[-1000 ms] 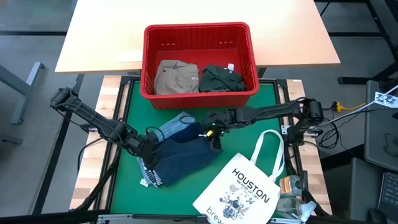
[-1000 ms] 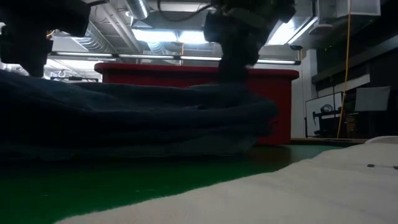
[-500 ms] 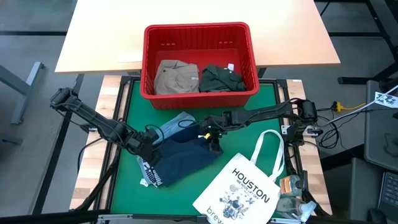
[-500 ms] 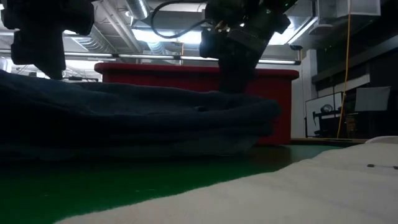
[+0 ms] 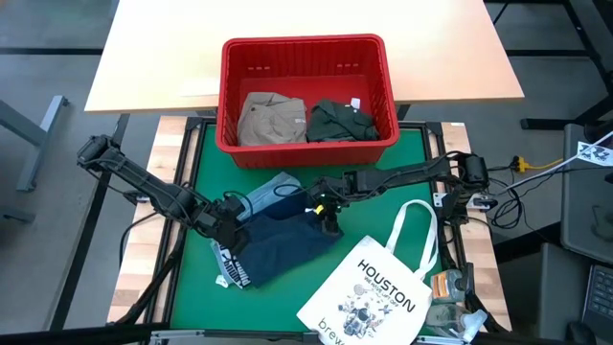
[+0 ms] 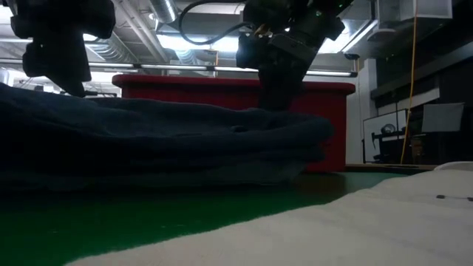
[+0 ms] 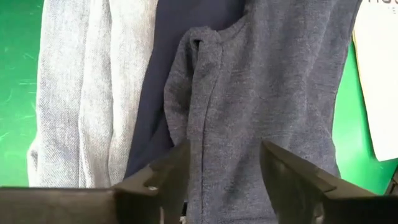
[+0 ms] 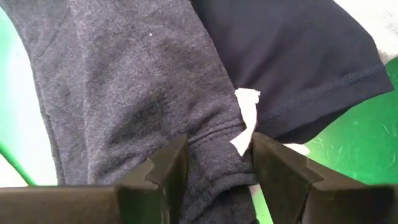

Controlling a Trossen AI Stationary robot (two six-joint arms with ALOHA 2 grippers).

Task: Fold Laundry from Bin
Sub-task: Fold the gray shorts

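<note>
White HOUSTON tote bag [image 5: 378, 287] on the green mat [image 5: 196, 168]

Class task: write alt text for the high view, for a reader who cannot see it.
Two dark robot arms meet over a navy garment on a green mat, left gripper at its left edge, right gripper at its right. Behind, a red bin holds khaki and dark green clothes; a white HOUSTON tote lies in front.

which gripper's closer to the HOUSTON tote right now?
Right. The right gripper sits over the navy garment, just beside the tote and its handle. The left gripper is at the garment's far side, across from the tote.
</note>
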